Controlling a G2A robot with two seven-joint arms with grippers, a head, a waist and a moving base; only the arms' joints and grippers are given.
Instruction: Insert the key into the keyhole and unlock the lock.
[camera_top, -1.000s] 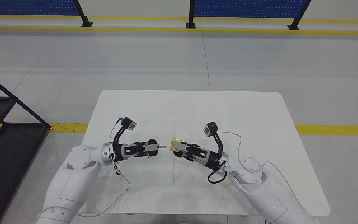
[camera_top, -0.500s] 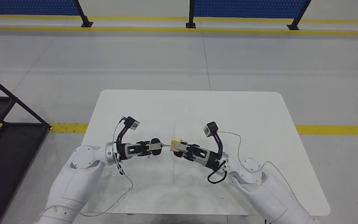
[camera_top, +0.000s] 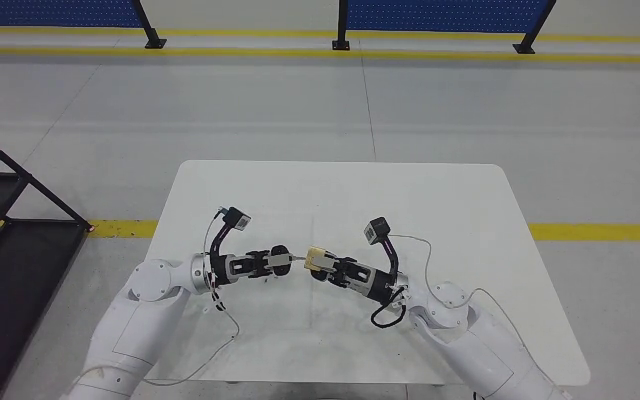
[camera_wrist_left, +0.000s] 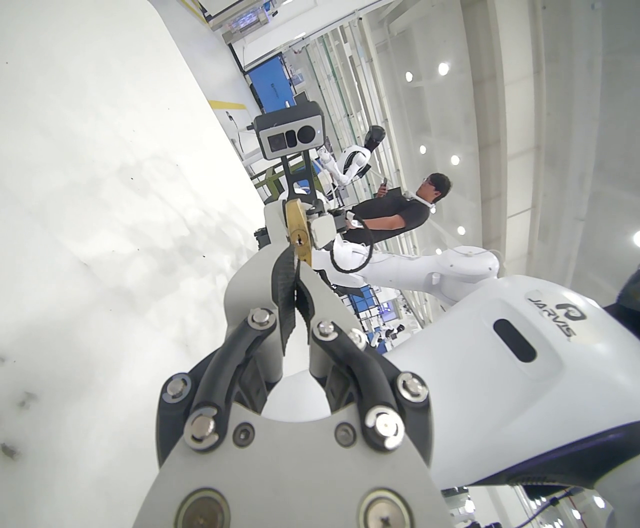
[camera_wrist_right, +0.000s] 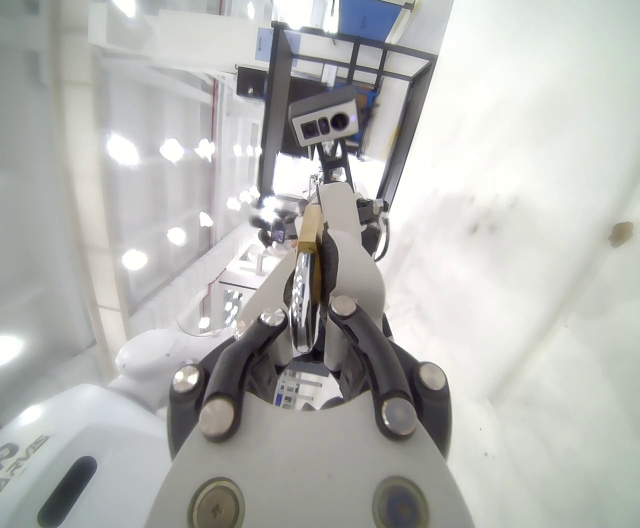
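The left gripper (camera_wrist_left: 294, 260) is closed on the key (camera_top: 291, 262). Just beyond its tips is the brass lock (camera_wrist_left: 299, 231), with the keyhole facing the key. The key tip is at the keyhole, but I cannot tell if it has entered. The right gripper (camera_wrist_right: 314, 250) is clamped on the shackle (camera_wrist_right: 304, 295), and both are above the bench (camera_top: 420, 200). I judge the insertion step is in hand. Next, the key needs a straight push along the keyhole line, then a turn.

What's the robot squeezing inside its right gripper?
The right gripper squeezes the lock, with its shiny shackle between the fingers. The fingers cover part of the brass body.
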